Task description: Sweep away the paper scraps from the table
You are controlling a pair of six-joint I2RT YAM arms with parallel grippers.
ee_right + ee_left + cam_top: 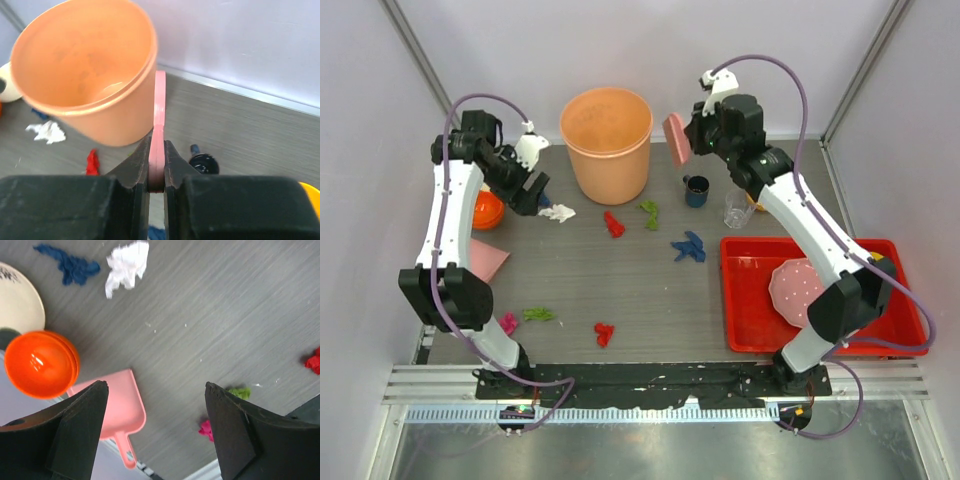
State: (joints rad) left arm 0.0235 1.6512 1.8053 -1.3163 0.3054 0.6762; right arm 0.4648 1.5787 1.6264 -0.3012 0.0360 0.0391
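Paper scraps lie scattered on the dark table (570,285): a white one (557,212), a red one (613,224), a green one (649,213), a blue one (688,247), and green (538,314), magenta (508,322) and red (604,333) ones near the front. My left gripper (530,190) hangs open and empty at the back left. In its wrist view the left gripper (156,385) is above bare table, with the white scrap (127,267) and a blue scrap (70,265) beyond. My right gripper (687,135) is shut on a thin flat pink tool (675,138) beside the bucket; the wrist view shows the right gripper (158,141) clamping the pink tool (159,105).
A tall orange bucket (607,140) stands at the back centre. Orange bowls (485,210) and a pink dustpan (485,258) sit at the left. A dark cup (697,190) and a clear glass (738,208) stand right of centre. A red tray (760,330) holds a pink plate (798,290).
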